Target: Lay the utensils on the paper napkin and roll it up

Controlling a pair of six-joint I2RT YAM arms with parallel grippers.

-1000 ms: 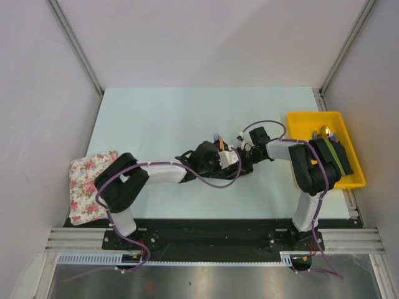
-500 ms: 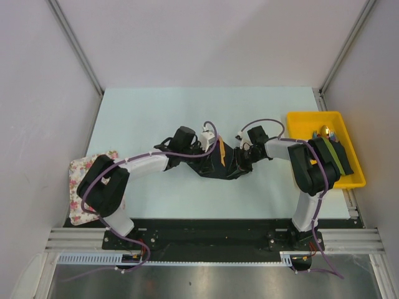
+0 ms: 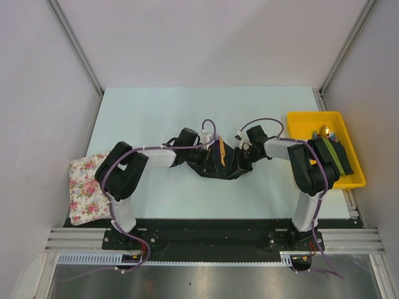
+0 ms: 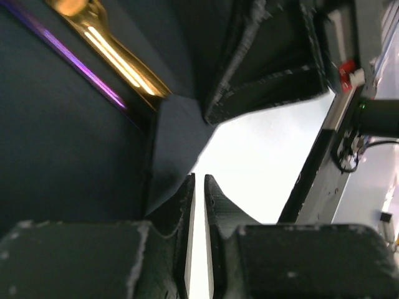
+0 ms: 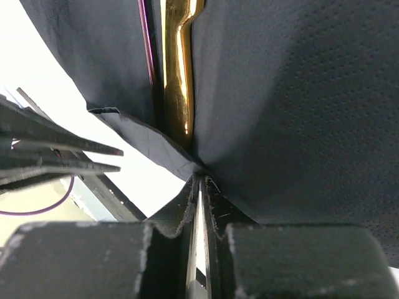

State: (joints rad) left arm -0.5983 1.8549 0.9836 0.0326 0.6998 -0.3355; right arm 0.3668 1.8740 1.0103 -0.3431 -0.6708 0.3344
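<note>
The black paper napkin (image 3: 216,172) lies mid-table, partly folded over the utensils (image 3: 220,149), whose orange-gold handle shows from above. My left gripper (image 3: 203,159) is at the napkin's left side and my right gripper (image 3: 241,159) at its right. In the left wrist view the left gripper (image 4: 199,178) has its jaws almost together with only a thin slit of light between them. The napkin (image 4: 62,156) and the golden handle (image 4: 118,59) lie just beside it. In the right wrist view the right gripper (image 5: 199,180) pinches a fold of the napkin (image 5: 299,112) below the handle (image 5: 177,75).
A yellow tray (image 3: 298,117) at the right edge holds rolled napkins (image 3: 335,157) and a gold spoon (image 3: 324,131). A floral cloth (image 3: 87,184) lies at the table's left front corner. Grey walls close in the table on three sides.
My left arm has drawn back from over the napkin and now sits at its left side. Both grippers' jaws have narrowed. The right arm has hardly moved.
</note>
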